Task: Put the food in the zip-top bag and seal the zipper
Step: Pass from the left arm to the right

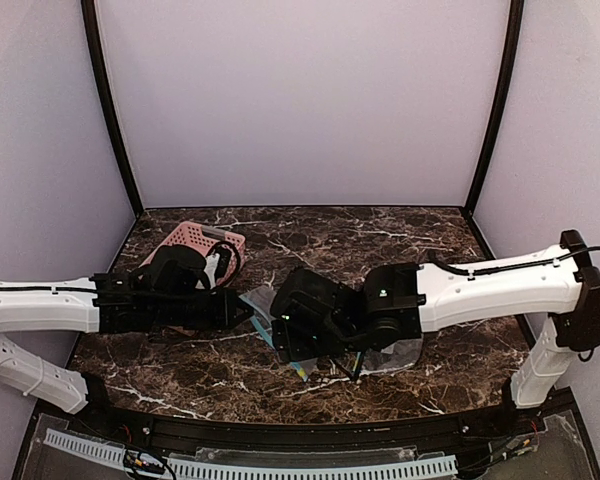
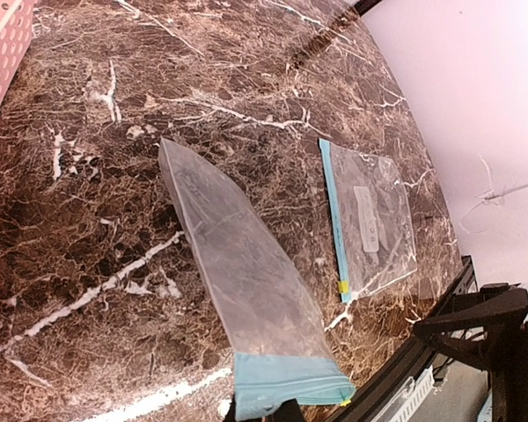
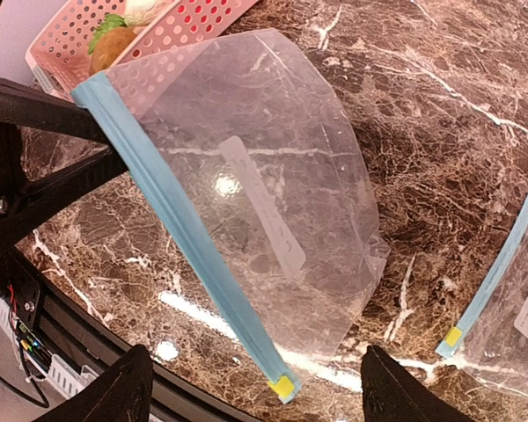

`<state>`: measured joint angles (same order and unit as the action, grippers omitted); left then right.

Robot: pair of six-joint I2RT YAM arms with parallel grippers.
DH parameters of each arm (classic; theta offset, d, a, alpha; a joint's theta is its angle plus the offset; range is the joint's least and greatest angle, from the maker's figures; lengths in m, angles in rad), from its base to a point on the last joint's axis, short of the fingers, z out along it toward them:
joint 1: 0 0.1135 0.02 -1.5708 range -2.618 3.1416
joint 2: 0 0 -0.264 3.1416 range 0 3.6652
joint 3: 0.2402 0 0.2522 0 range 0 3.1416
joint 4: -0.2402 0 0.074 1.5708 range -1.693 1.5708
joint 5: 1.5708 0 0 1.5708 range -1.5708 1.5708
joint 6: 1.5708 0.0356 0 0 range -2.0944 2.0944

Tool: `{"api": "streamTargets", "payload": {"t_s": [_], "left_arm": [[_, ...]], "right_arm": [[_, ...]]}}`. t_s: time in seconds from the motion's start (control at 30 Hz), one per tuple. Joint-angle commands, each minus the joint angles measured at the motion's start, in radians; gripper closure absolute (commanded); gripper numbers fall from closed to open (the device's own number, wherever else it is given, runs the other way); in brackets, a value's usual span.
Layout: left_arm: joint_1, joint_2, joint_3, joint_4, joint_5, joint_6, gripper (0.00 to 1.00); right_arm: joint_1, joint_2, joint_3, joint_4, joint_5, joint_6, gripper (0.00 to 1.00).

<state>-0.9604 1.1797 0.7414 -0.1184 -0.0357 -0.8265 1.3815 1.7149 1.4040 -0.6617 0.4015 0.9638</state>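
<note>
Closest thing in the right wrist view is the right gripper (image 3: 253, 369) itself, its fingers (image 3: 106, 396) spread wide with nothing between them, hanging over the clear bag (image 3: 273, 202). The bag's blue zipper strip (image 3: 180, 229) runs slantwise just ahead of those fingers. The left gripper (image 3: 97, 132) is clamped tight on the far end of the strip, which holds that edge up off the table (image 3: 440, 114) instead of letting it lie flat. My guess is one arm pins the mouth so the other can grab a lip and pull it open. None of the food is in the bag: the bun (image 3: 110, 48) and green sprig (image 3: 108, 22) sit in the pink basket (image 3: 189, 22), out past the left gripper. A spare bag (image 3: 519, 308) lies flat off to one side of the right gripper. In the left wrist view the strip is pinched right at the left gripper, and the bag stretches away from it, with the spare bag beyond and to the side. From the top, both grippers meet nose to nose with the bag between them, and the basket sits beside the left one. I'd call this the bag-opening step, and I can't tell if the zip is pressed shut.
</note>
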Motion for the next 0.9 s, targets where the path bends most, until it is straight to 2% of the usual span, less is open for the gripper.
{"api": "streamTargets", "payload": {"t_s": [0.0,0.37,0.87], "left_arm": [[-0.003,-0.015,-0.017,0.041,-0.040,-0.037,0.99],[-0.003,-0.021,-0.032,0.052,-0.031,-0.052,0.99],[-0.003,-0.058,-0.066,0.061,-0.034,-0.074,0.99]], "right_arm": [[0.016,0.049,0.062,-0.012,0.059,0.053,0.21],[-0.006,0.190,0.211,-0.179,0.196,0.115,0.20],[-0.066,0.217,0.077,-0.183,0.201,0.216,0.21]]}}
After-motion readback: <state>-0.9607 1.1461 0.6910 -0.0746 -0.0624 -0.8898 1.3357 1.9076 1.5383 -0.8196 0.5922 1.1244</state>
